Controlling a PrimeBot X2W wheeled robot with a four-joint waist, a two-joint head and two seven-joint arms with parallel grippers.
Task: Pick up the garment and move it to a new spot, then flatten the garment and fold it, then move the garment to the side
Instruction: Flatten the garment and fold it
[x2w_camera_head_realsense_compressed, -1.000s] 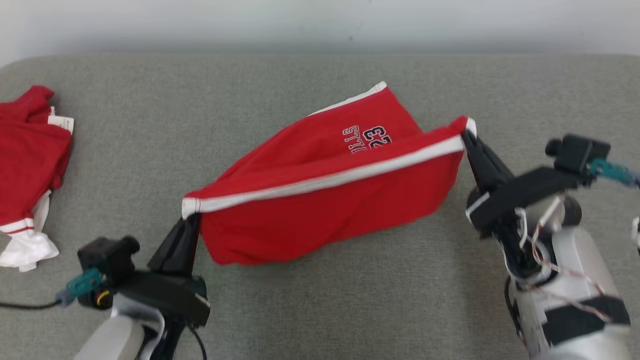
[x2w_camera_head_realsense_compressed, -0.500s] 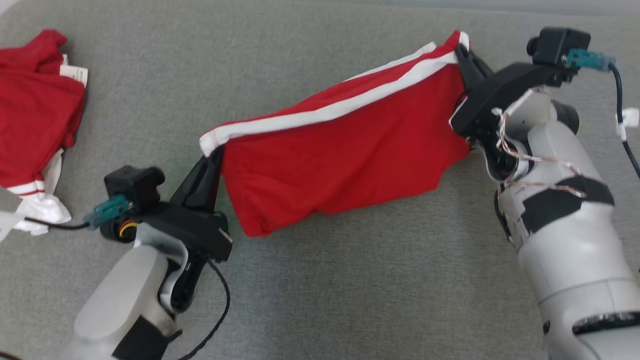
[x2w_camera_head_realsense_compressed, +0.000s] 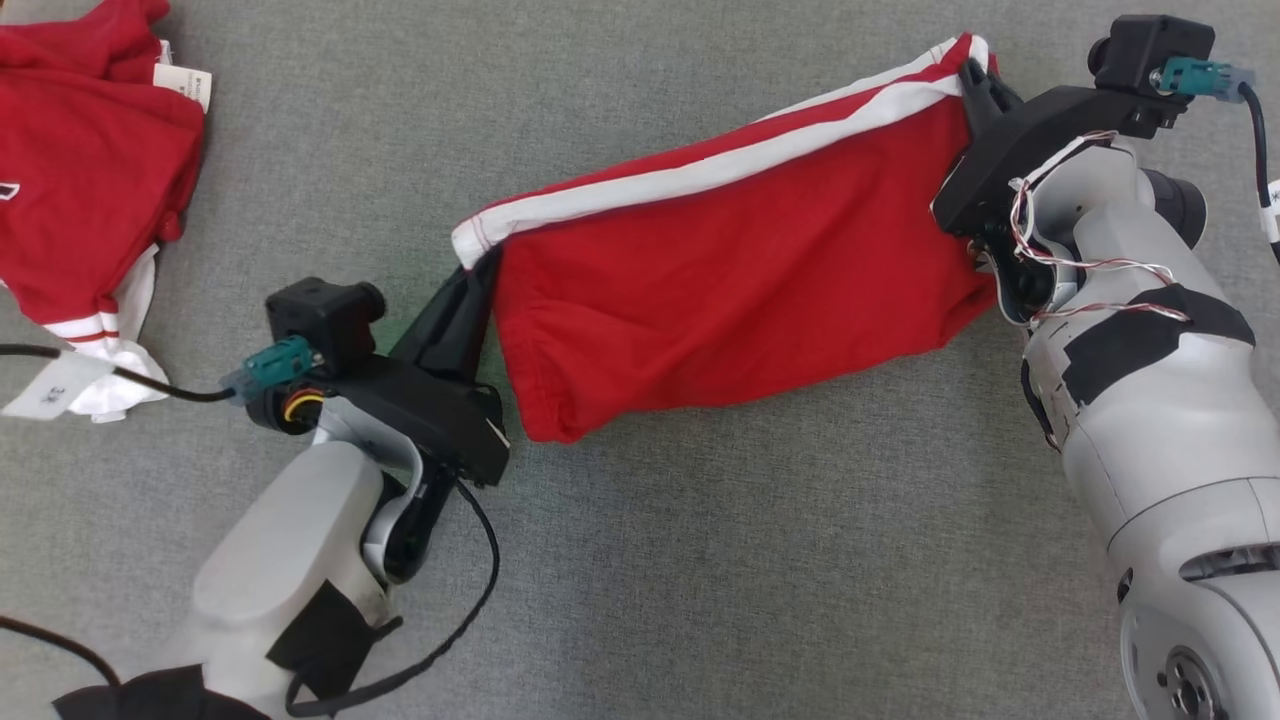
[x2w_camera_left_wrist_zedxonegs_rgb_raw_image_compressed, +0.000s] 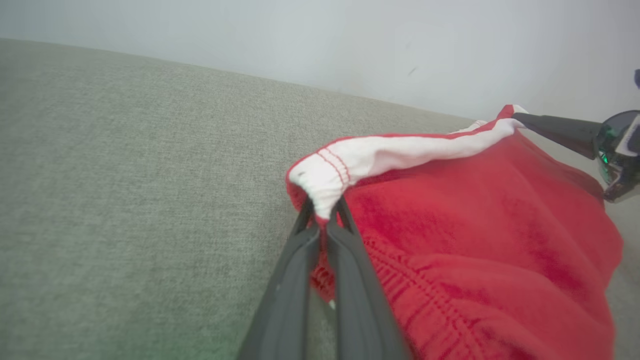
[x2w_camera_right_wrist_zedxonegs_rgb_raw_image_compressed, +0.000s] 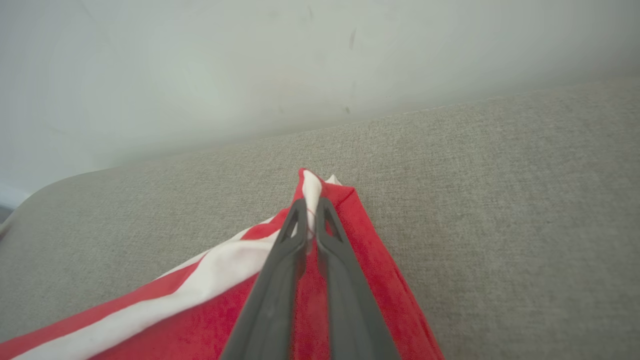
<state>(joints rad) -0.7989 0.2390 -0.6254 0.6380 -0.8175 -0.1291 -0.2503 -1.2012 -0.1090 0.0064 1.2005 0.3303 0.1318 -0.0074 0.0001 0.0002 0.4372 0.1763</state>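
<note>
Head view | left hand (x2w_camera_head_realsense_compressed: 481, 272), right hand (x2w_camera_head_realsense_compressed: 971, 74) pinch garment (x2w_camera_head_realsense_compressed: 740, 270) | white label (x2w_camera_head_realsense_compressed: 183, 86) illegible

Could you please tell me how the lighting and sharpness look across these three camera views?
Head view: even, soft light, sharp, only a faint shadow under the red garment. Left wrist view: the grey surface has a tilted, slightly bowed edge and a greenish tint beside the left claw. Right wrist view: hazy wall, soft background; the right claw blurs toward the bottom edge.
</note>
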